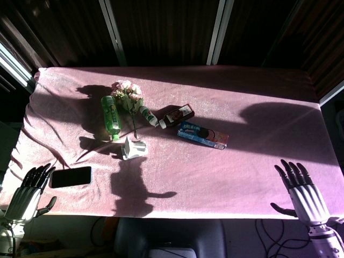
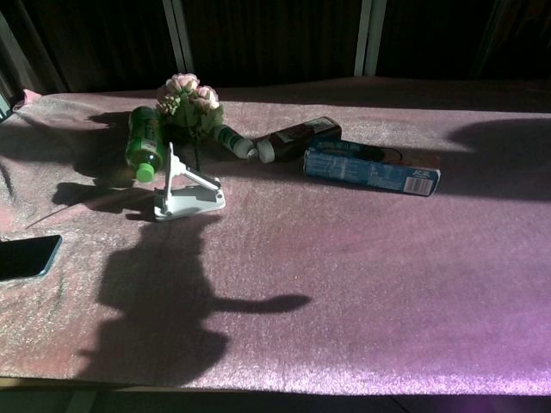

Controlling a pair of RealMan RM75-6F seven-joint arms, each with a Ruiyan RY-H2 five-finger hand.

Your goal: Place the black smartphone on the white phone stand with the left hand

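Note:
The black smartphone (image 1: 71, 177) lies flat near the table's front left corner; the chest view shows its end at the left edge, smartphone (image 2: 26, 256). The white phone stand (image 1: 134, 148) stands upright further in, also seen as stand (image 2: 183, 190) in the chest view. My left hand (image 1: 29, 193) hovers at the front left edge just left of the phone, fingers spread, holding nothing. My right hand (image 1: 301, 193) is at the front right edge, fingers spread and empty. Neither hand shows in the chest view.
A green bottle (image 1: 111, 116), a pink flower bunch (image 1: 128, 92), a small tube (image 1: 149, 117), a dark box (image 1: 179, 115) and a blue box (image 1: 202, 135) lie behind the stand. A pink cloth (image 1: 242, 172) covers the table.

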